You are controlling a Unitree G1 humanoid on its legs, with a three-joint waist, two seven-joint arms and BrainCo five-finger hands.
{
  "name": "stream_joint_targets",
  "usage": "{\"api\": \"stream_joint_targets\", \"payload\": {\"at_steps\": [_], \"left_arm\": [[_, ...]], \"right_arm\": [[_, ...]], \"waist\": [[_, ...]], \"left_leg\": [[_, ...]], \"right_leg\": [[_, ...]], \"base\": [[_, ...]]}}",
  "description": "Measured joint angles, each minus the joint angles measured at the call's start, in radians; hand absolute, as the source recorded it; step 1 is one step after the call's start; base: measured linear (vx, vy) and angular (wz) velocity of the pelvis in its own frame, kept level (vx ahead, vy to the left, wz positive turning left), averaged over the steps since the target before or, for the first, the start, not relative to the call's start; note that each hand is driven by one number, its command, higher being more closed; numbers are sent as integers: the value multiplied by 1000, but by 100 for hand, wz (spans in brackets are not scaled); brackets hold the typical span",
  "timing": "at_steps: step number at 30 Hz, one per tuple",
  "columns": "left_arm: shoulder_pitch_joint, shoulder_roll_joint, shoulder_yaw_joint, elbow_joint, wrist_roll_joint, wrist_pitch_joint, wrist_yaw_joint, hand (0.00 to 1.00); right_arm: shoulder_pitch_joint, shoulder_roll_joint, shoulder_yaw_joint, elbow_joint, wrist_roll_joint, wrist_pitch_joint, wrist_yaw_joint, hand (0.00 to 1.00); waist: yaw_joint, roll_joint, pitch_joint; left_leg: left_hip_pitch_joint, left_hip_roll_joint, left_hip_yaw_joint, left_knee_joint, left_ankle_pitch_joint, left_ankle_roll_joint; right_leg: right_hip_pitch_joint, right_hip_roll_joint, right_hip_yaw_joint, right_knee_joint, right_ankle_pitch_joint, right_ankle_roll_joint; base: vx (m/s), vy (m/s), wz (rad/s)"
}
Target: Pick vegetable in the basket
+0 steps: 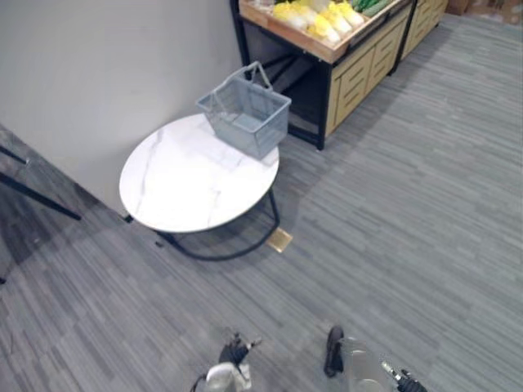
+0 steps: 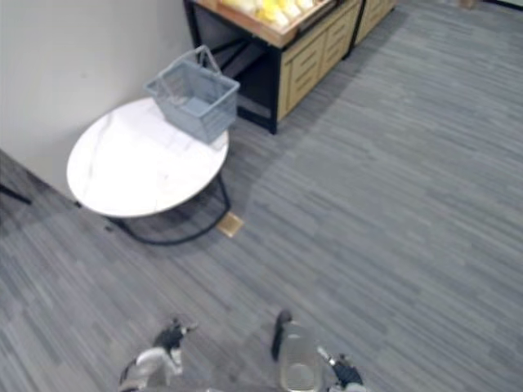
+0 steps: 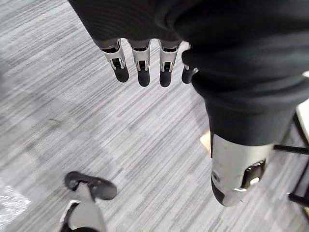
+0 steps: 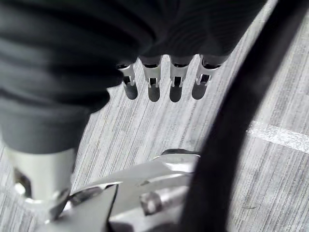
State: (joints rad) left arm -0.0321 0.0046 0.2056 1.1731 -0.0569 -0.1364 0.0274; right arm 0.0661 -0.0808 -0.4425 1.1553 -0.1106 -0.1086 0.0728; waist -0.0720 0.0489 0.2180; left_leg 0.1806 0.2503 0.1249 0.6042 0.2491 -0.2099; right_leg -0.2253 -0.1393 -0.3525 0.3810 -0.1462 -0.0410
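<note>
A grey plastic basket point(image 1: 245, 120) is set on a round marble-topped table point(image 1: 184, 188). The left hand point(image 3: 141, 65) and right hand point(image 4: 153, 83) are held with fingers straight, slightly apart.

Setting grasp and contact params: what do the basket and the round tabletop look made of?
The basket looks like moulded plastic, matt grey: slotted walls, thin handles. The tabletop is smooth white with grey veining: marble or a marble-look surface, cannot tell which.

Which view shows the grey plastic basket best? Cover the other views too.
The left eye view: the grey plastic basket stands whole, handles up, at the far edge of the white round marble table. The right eye view shows the same, nearer its corner. The wrist views face the striped grey floor.
</note>
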Motion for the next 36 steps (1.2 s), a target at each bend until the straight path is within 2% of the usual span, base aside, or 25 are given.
{"api": "stream_joint_targets", "payload": {"at_steps": [1, 2, 3, 5, 6, 7, 9, 11, 12, 13, 14, 16, 17, 18, 21, 22, 24, 27, 28, 29, 30, 32, 33, 34, 36], "left_arm": [[9, 4, 28, 0, 0, 11, -7, 0], [13, 7, 43, 0, 1, 12, -11, 0], [33, 10, 80, 0, 4, 14, -14, 0], [43, 7, 138, -30, -8, 8, -22, 0], [45, 7, 149, -47, -8, 3, -31, 0], [49, 8, 149, -57, -7, 1, -33, 0], [62, 8, 155, -71, -6, -9, -33, 0], [81, 7, 163, -83, -5, -9, -31, 0], [87, 7, 170, -84, -4, -7, -31, 0], [110, 11, 182, -81, 0, -6, -30, 0], [142, 32, 193, -74, 0, -5, -30, 0], [154, 49, 192, -58, 1, 3, -23, 0], [158, 55, 187, -39, 1, 10, -19, 0], [157, 58, 185, -29, -4, 14, -18, 0], [157, 84, 112, 8, -4, 20, -4, 0], [158, 89, 96, 8, -6, 22, -2, 0], [150, 107, 14, 10, -11, 29, 7, 0], [91, 104, -35, -3, -24, 15, 16, 0], [81, 98, -44, -5, -32, 11, 18, 0], [70, 84, -52, -16, -45, 8, 23, 0], [69, 69, -54, -24, -50, 4, 30, 0], [78, 54, -40, -23, -59, 0, 36, 0], [77, 55, -40, -23, -58, -5, 38, 0], [77, 54, -42, -20, -55, -10, 39, 0], [76, 21, -40, -8, -53, -9, 34, 0]], "right_arm": [[-5, -18, 35, -1, 0, 0, 0, 0], [-9, -24, 51, -3, 0, 0, 0, 0], [-19, -30, 77, -1, 1, 0, -1, 0], [-12, -51, 119, 1, 0, 0, -3, 0], [-12, -63, 150, 0, 0, 1, -5, 0], [-12, -65, 156, 0, 1, 1, -5, 0], [-9, -67, 181, -12, 3, -1, -7, 0], [11, -73, 248, -47, 5, -4, -17, 0], [15, -78, 268, -49, 6, -6, -20, 0], [16, -77, 299, -48, 14, -6, -21, 0], [13, -58, 313, -50, 24, -11, -20, 0], [11, -33, 312, -50, 35, -35, -18, 0], [12, -33, 324, -47, 35, -36, -11, 0], [10, -35, 327, -45, 35, -37, -6, 0], [-13, -33, 335, -40, 33, -51, 2, 0], [-14, -31, 333, -42, 36, -54, 3, 0], [-22, -42, 332, -62, 38, -71, 2, 0], [-23, -48, 327, -81, 49, -72, 0, 0], [-23, -49, 321, -81, 50, -72, 0, 0], [-23, -52, 319, -78, 50, -69, 0, 0], [-23, -51, 308, -76, 50, -66, -1, 0], [-23, -45, 288, -68, 51, -65, 0, 0], [-25, -46, 287, -59, 51, -64, -1, 0], [-26, -55, 288, -44, 50, -63, 0, 0], [-20, -84, 286, -38, 50, -53, 0, 0]], "waist": [[10, 8, 5], [18, 14, 8], [29, 17, 9], [57, 15, 10], [75, 18, 10], [83, 18, 10], [91, 16, 8], [98, 18, 6], [101, 17, 3], [107, 1, -13], [110, -32, -54], [113, -71, -86], [116, -78, -110], [117, -79, -119], [106, -73, -110], [98, -69, -108], [71, -60, -101], [43, -58, -99], [44, -57, -98], [47, -58, -97], [50, -60, -94], [59, -63, -91], [66, -66, -89], [71, -72, -83], [71, -24, -75]], "left_leg": [[-88, 39, 18, 193, -9, -26], [-126, 51, 33, 271, -53, -16], [-185, 52, 58, 373, -163, 12], [-305, 35, 122, 392, -304, 56], [-366, 16, 156, 308, -353, 89], [-383, 1, 172, 231, -367, 96], [-401, -53, 203, -94, -362, 113], [-408, -90, 250, -421, -295, 145], [-410, -88, 268, -452, -291, 151], [-421, -85, 301, -446, -220, 201], [-424, -102, 351, -417, -186, 236], [-423, -142, 353, -390, -235, 282], [-418, -160, 355, -370, -254, 296], [-410, -168, 353, -365, -276, 297], [-236, -204, 342, -415, -366, 274], [-192, -213, 336, -430, -371, 268], [-47, -235, 301, -504, -371, 265], [20, -233, 229, -538, -385, 241], [26, -230, 214, -541, -392, 229], [39, -224, 189, -553, -404, 212], [41, -214, 161, -556, -420, 191], [45, -191, 120, -548, -453, 154], [49, -182, 106, -546, -463, 139], [55, -157, 67, -547, -483, 105], [71, -106, -7, -561, -474, 115]], "right_leg": [[62, 23, -1, -40, -19, -10], [101, 34, 5, -66, -24, -12], [187, 44, 9, -119, -28, -10], [309, 44, 15, -191, -40, 4], [352, 42, 19, -219, -48, 22], [368, 37, 21, -228, -54, 33], [410, 30, 38, -247, -72, 69], [472, 29, 59, -267, -119, 105], [490, 29, 65, -272, -131, 115], [518, 20, 85, -280, -158, 135], [536, -7, 112, -296, -168, 115], [514, -49, 174, -256, -106, 80], [477, -68, 224, -180, -60, 105], [455, -73, 244, -121, -35, 117], [259, -114, 328, 446, 184, 334], [220, -127, 321, 548, 179, 324], [108, -166, 225, 728, 99, 230], [18, -190, 126, 510, -22, 134], [12, -192, 121, 432, -22, 133], [8, -194, 126, 244, -16, 138], [16, -194, 149, 45, 8, 143], [22, -195, 220, -176, 86, 150], [22, -195, 251, -210, 96, 162], [21, -184, 260, -186, 166, 222], [14, -141, 218, -76, 124, 219]], "base": [[386, -84, -14], [466, -89, -18], [441, -72, -6], [452, -45, -7], [321, 8, -23], [344, 64, -44], [363, 115, -44], [469, 219, -35], [523, 285, -40], [567, 297, -37], [737, 310, -30], [772, 309, 8], [620, 305, 25], [591, 304, 28], [521, 244, 9], [445, 151, 11], [451, 102, 39], [328, -66, 76], [302, -180, 87], [287, -262, 75], [286, -303, 69], [268, -343, 52], [320, -458, 58], [400, -608, 78], [344, -494, 76]]}}
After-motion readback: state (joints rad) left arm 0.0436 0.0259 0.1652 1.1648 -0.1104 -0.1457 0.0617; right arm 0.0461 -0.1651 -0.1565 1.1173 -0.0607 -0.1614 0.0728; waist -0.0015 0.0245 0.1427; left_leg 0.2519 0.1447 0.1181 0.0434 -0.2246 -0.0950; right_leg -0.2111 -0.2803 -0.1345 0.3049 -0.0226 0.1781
